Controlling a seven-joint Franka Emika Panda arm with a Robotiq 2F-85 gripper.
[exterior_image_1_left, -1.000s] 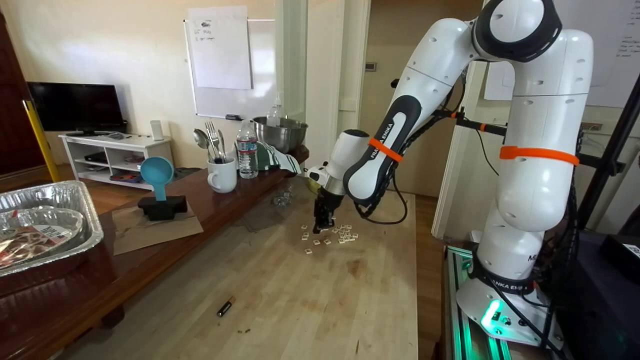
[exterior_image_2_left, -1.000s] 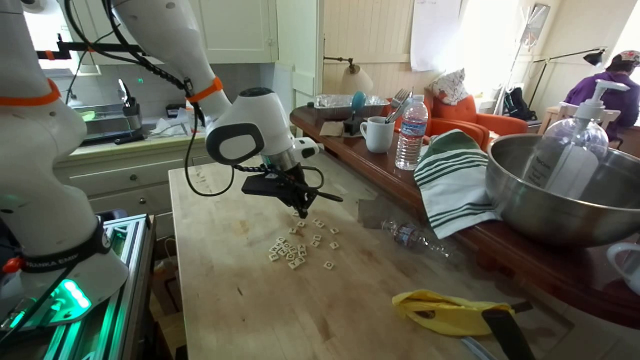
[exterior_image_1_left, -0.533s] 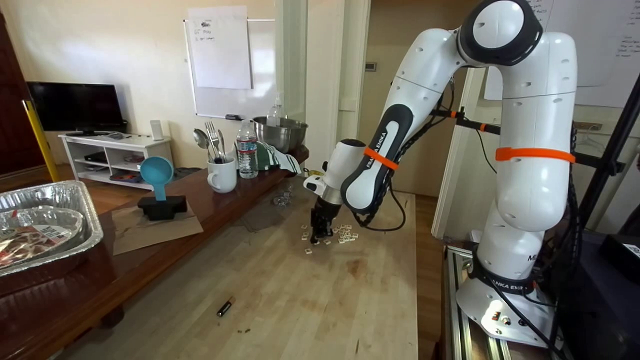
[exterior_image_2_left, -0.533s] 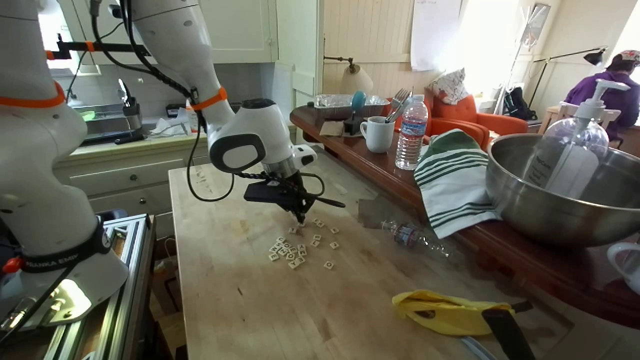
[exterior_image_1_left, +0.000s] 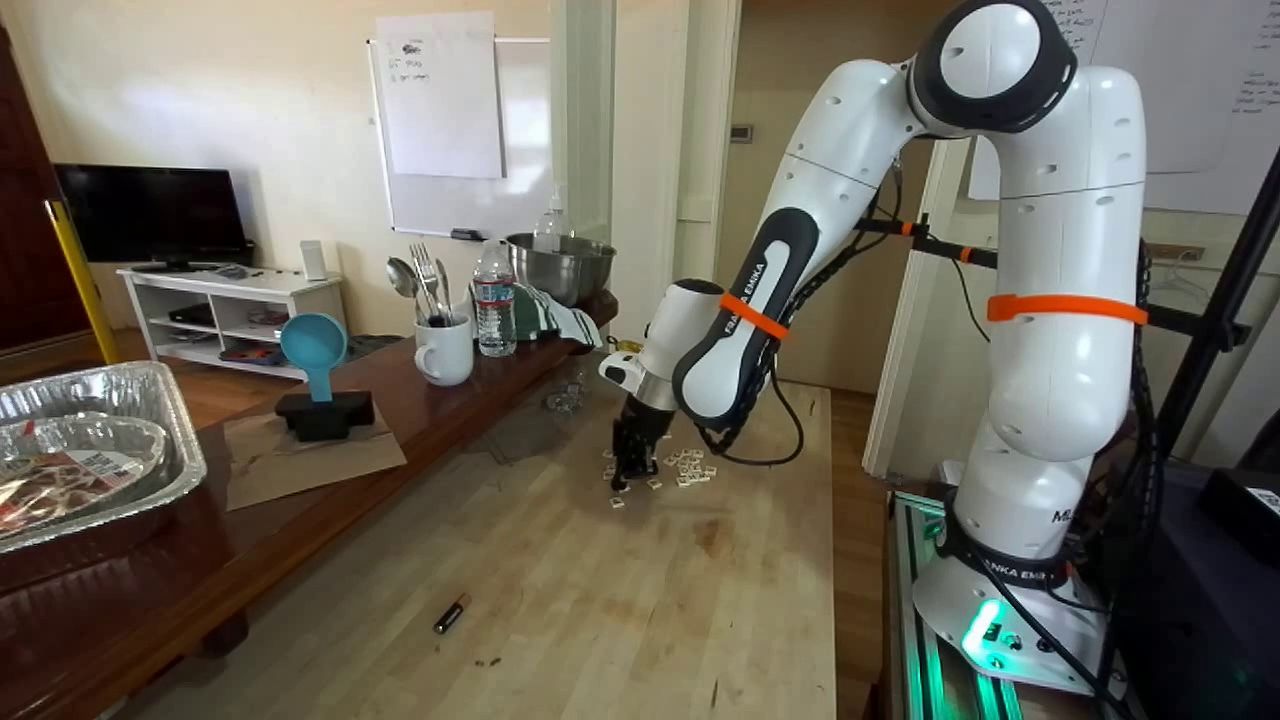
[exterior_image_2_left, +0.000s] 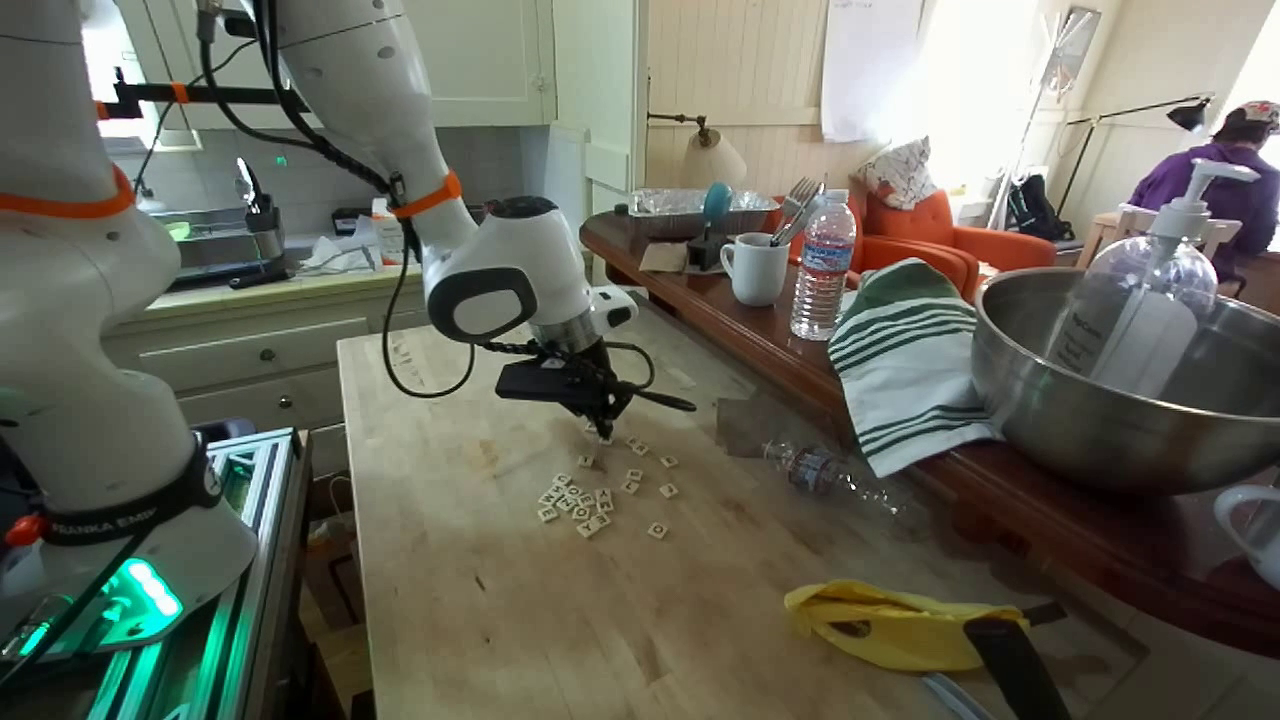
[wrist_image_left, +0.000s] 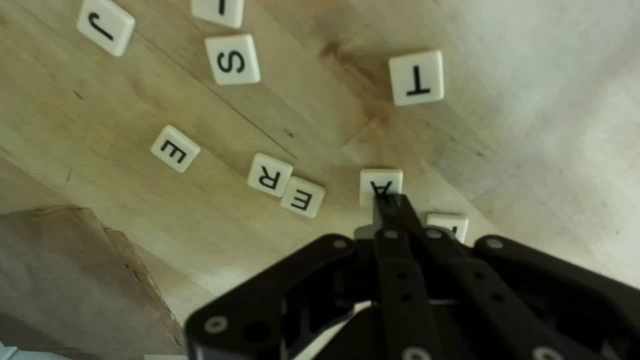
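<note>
One tile, the letter-A tile (wrist_image_left: 380, 184), now lies at the tip of my tool (wrist_image_left: 392, 199) in the wrist view — over the last second I have lowered the tool and swept it sideways, and the tile seems to have slid along with it. The fingers (wrist_image_left: 384, 215) are closed together with nothing held between them that I can see, so I judge this a push along the counter (exterior_image_1_left: 600, 620) rather than a lift. They cover the tile's near edge, so the contact itself is hidden.

Room is tightest to either side: just left are the E tile (wrist_image_left: 302, 197) and the R tile (wrist_image_left: 270, 175), touching or all but touching, and on the right, a little nearer, a half-hidden tile (wrist_image_left: 450, 223). Toward the T tile (wrist_image_left: 416, 78), on the far side, the gap is wider.

In an exterior view the counter runs on to the near side, where a battery (exterior_image_1_left: 452, 613) lies, and its right edge stands well apart from the tool; on the left the dark wooden ledge (exterior_image_1_left: 150, 600) bounds my reach — with a transparent plastic bottle (exterior_image_2_left: 813, 470) lying beside it in both exterior views.
</note>
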